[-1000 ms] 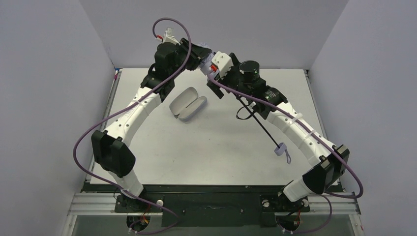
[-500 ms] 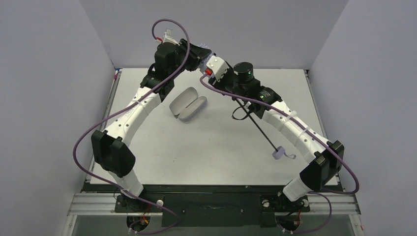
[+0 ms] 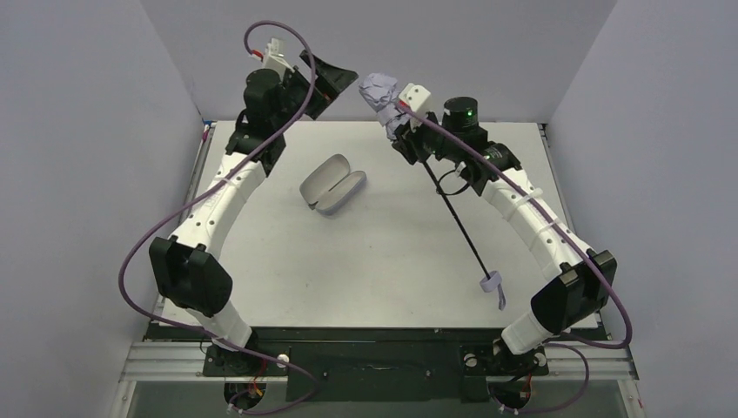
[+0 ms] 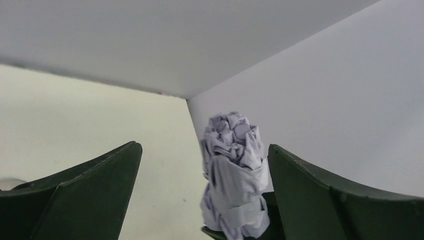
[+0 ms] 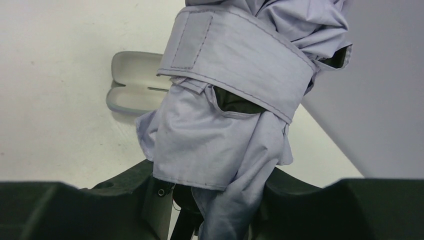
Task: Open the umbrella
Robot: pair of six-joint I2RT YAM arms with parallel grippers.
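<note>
Above the counter [image 3: 392,261], up and to the right of the hard case [image 3: 332,184] in the top view, the umbrella [image 3: 380,90] hangs in the air. My right hand [image 3: 399,126] is closed on it just under the folded canopy. Its thin shaft [image 3: 457,222] slants down to the knob handle [image 3: 493,283], nearer me than the case. My left hand [image 3: 335,77] stands wide, apart from the umbrella, beyond the case.

From the left wrist, the crumpled canopy [image 4: 234,165] shows beyond my spread fingers [image 4: 90,190], touching neither.

From the right wrist, fabric bunches between my fingers [image 5: 305,205], and the closing strap [image 5: 240,55] is wrapped round the bundle, with the case behind it.

I judge the umbrella light, its cloth soft and slippery, its shaft stiff but easily bent. I'd take hold at the handle and the strap. No brand or writing is readable.
</note>
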